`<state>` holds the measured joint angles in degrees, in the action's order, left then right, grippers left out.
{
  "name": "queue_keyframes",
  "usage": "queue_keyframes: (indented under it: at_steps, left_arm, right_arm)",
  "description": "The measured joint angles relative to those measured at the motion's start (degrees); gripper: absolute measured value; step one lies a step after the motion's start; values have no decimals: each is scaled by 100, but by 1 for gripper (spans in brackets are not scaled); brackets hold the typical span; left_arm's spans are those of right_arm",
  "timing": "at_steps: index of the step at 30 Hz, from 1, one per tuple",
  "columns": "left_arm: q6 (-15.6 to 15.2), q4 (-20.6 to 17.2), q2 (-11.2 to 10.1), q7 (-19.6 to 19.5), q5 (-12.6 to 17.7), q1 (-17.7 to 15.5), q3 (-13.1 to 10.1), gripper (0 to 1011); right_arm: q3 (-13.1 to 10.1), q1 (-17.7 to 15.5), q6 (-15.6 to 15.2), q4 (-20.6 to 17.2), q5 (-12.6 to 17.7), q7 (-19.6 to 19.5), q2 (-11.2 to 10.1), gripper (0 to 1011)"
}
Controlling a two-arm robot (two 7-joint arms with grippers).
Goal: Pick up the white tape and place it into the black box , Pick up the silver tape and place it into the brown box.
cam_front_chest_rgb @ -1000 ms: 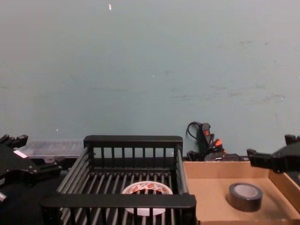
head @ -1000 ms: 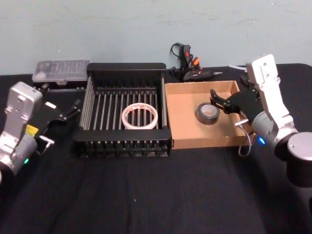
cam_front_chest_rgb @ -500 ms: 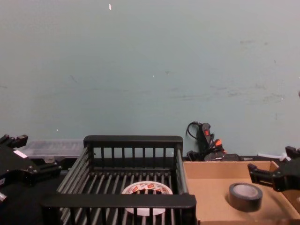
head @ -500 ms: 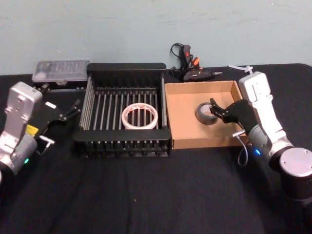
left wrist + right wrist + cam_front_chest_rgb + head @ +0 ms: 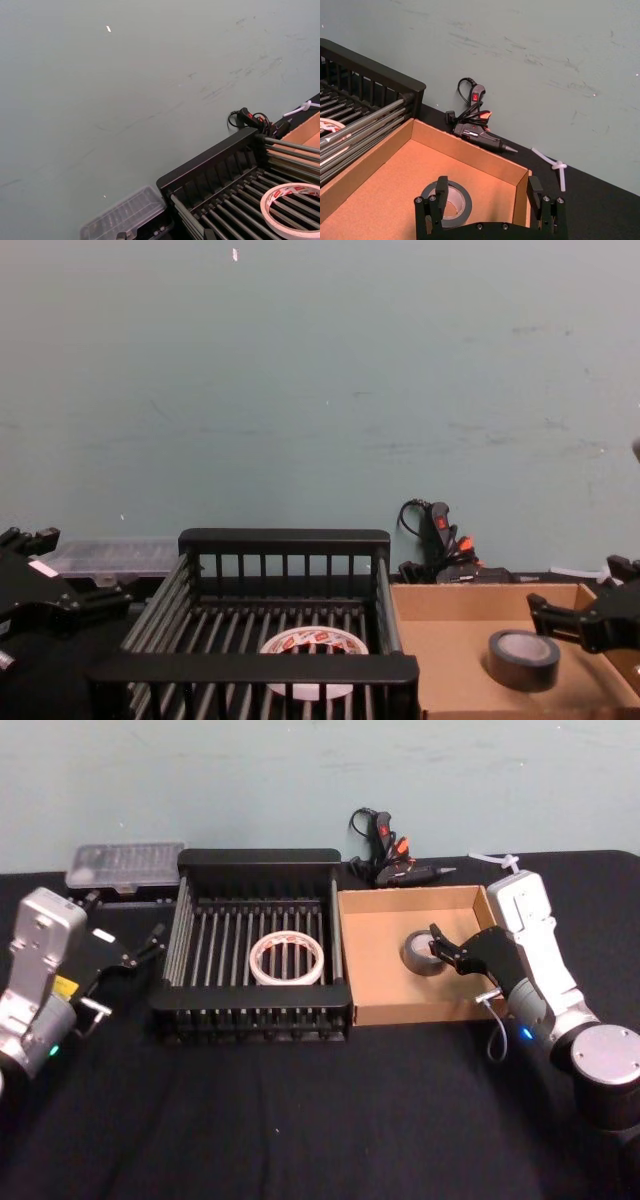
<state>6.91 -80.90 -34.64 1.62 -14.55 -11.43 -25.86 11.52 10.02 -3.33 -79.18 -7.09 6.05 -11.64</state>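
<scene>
Right gripper (image 5: 489, 200) jaws open, low over the brown box (image 5: 372, 988), just beside the silver tape (image 5: 422, 953) lying flat inside. Left gripper (image 5: 150, 942) open too, parked left of the black box (image 5: 260, 866), which holds the white tape (image 5: 287, 959).

Right gripper (image 5: 489, 194): fingers spread apart, low over the brown box (image 5: 385, 177).
Silver tape (image 5: 449, 200): flat on the box floor, beside one finger (image 5: 441, 189).
Black box (image 5: 367, 95): beside the cardboard wall.
Glue gun (image 5: 479, 131): behind the box, against the wall.
</scene>
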Motion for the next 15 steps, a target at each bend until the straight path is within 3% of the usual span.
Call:
queue_keyframes:
  at_steps: [15]
  left_arm:
    - [0,0,0,0,0,0,0,1001]
  right_arm:
    - [7,3,-5,-11,21,5,-8,1002]
